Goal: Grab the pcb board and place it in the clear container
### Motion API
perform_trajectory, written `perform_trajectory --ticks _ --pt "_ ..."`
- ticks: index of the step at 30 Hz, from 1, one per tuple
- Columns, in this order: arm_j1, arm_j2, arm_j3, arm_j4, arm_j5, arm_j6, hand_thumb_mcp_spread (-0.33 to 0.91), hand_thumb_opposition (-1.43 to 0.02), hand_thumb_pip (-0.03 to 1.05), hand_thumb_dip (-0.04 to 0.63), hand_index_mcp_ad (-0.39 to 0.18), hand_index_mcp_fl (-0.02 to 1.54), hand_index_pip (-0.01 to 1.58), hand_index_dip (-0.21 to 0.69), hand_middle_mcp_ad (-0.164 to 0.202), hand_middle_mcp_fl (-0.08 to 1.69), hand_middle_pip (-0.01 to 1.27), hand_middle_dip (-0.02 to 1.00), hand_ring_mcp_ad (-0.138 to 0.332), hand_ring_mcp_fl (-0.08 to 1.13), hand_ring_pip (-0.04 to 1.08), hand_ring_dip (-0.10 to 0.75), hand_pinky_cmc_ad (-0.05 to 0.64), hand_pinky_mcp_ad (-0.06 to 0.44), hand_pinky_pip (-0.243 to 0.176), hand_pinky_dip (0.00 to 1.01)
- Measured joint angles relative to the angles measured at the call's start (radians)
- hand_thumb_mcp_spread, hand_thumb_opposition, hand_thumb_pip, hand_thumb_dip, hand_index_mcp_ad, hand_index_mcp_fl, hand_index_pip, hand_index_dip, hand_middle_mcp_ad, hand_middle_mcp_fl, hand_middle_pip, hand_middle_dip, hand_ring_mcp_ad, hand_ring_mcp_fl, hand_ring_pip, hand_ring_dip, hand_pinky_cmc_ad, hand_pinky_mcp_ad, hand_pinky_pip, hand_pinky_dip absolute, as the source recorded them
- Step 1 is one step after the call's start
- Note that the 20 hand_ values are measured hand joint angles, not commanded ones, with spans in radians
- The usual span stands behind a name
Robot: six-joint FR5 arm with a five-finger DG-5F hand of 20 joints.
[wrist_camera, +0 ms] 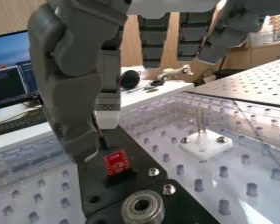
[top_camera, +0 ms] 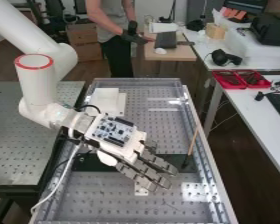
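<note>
The robot hand (top_camera: 145, 165) is held over the perforated desk (top_camera: 165, 125), its fingers stretched out almost straight and set slightly apart. In the wrist view the thumb (wrist_camera: 67, 95) is hung close to the index finger, so the grasp is left nearly closed. A white and blue circuit board (top_camera: 115, 131) is carried on the back of the robot hand.

The small red circuit board (wrist_camera: 117, 162) is stood upright in a black fixture (wrist_camera: 127, 145), just beside the thumb's tip; whether it is touched by the thumb is hard to tell from this angle. A round metal fitting (wrist_camera: 142, 207) is set in the same fixture, near two small bolts. Beside the fixture, a white block (wrist_camera: 207, 143) with upright pins is fixed on the clear, perforated surface by two screws.

In the high view, a thin wooden stick (top_camera: 192, 142) with a dark lower end is seen tilted near the desk's side rail. White boxes (top_camera: 105, 101) are placed near the arm, at the far part of the desk. Red trays (top_camera: 242, 79) are kept on a separate white desk (top_camera: 264, 112), with a black headset (top_camera: 225, 58) near them.
</note>
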Motion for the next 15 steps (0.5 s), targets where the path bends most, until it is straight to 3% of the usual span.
perform_trajectory --ticks 15 --pt "0.000 -0.028 0.001 0.021 0.031 0.002 0.64 -0.84 0.34 0.208 -0.215 0.31 1.24 0.251 0.058 0.04 0.14 0.14 0.145 0.03 0.08 0.014 0.293 0.119 -0.089 0.20"
